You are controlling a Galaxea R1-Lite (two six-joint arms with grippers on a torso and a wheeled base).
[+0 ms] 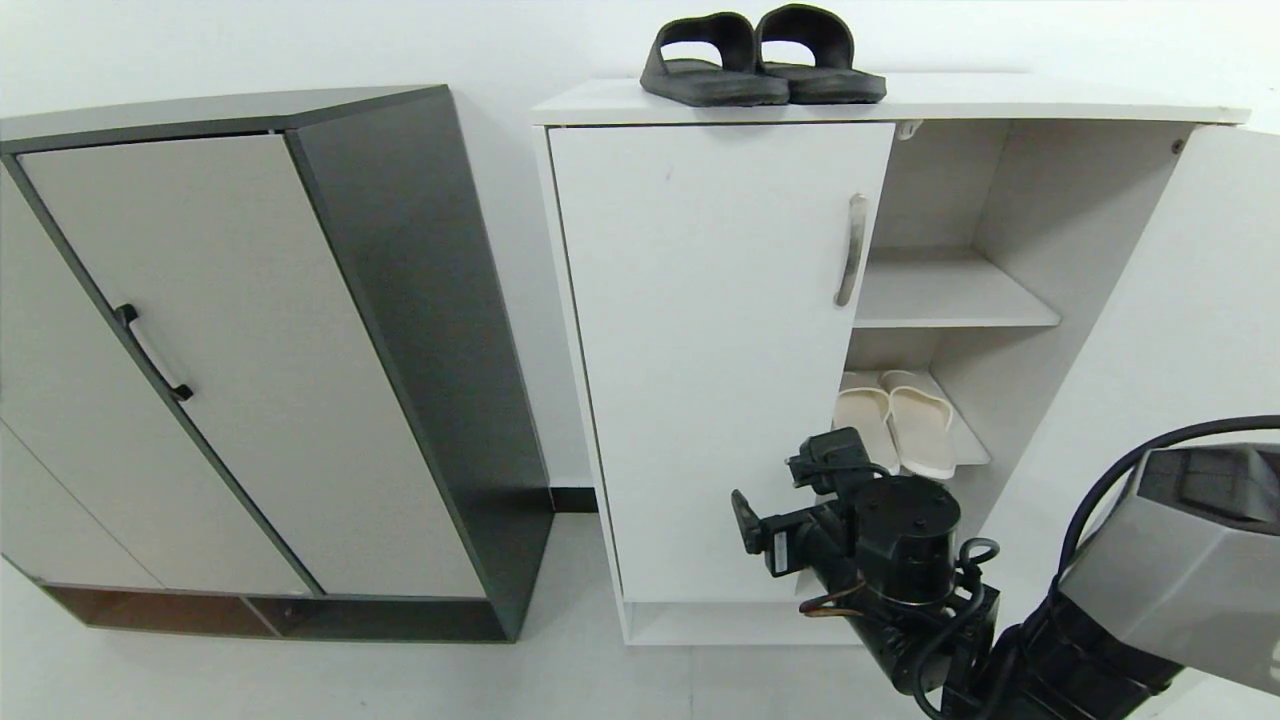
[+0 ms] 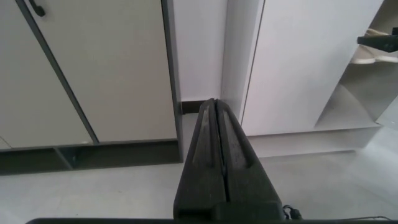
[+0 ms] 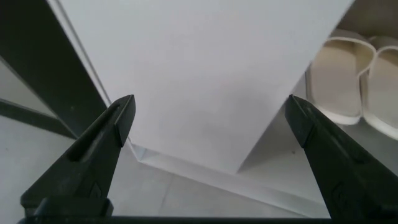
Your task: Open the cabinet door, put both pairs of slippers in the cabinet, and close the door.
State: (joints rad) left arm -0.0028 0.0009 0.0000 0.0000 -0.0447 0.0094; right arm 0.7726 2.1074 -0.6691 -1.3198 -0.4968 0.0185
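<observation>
Slippers are waiting in two places: the white slippers (image 1: pixel 905 420) are lying side by side on the lower shelf (image 1: pixel 965 445) inside the white cabinet (image 1: pixel 585 330), beside its open door (image 1: pixel 1180 330), while the black slippers (image 1: pixel 762 58) are sitting on the cabinet's top. The right gripper (image 1: pixel 785 490) is hovering low in front of the cabinet's closed door (image 1: pixel 710 350), jaws spread wide and gripping nothing. The left gripper (image 2: pixel 214 106) is pointing toward the cabinet's foot, near the grey cabinet (image 1: pixel 250 350), its fingers pressed together and holding nothing.
</observation>
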